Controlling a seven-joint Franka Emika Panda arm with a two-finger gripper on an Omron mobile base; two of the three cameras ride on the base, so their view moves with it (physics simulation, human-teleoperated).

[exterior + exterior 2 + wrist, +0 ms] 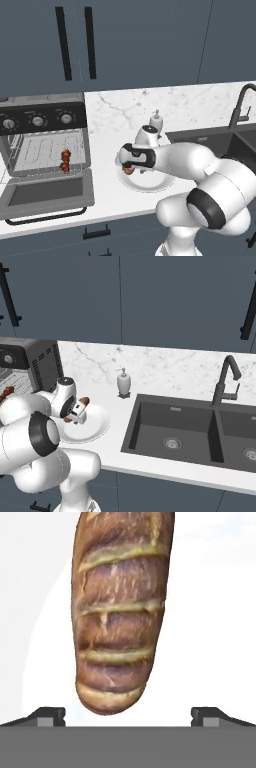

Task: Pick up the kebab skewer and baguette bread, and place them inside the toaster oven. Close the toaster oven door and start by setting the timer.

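Note:
The toaster oven (45, 120) stands at the left of the counter, and its door (47, 192) lies dropped open and flat in front. Inside, the kebab skewer (65, 161) rests on the wire rack near the right wall. The golden-brown baguette bread (120, 612) lies on a white plate (150, 184) in the middle of the counter. My gripper (128, 714) hangs just above the near end of the loaf, open, with a fingertip (47, 714) on each side and nothing held. From the right, the baguette (84, 401) peeks out beside the hand (77, 413).
A soap dispenser (123, 383) stands behind the plate by the marble backsplash. A dark double sink (190, 428) with a black faucet (225, 381) fills the counter to the right. Dark cabinets hang above.

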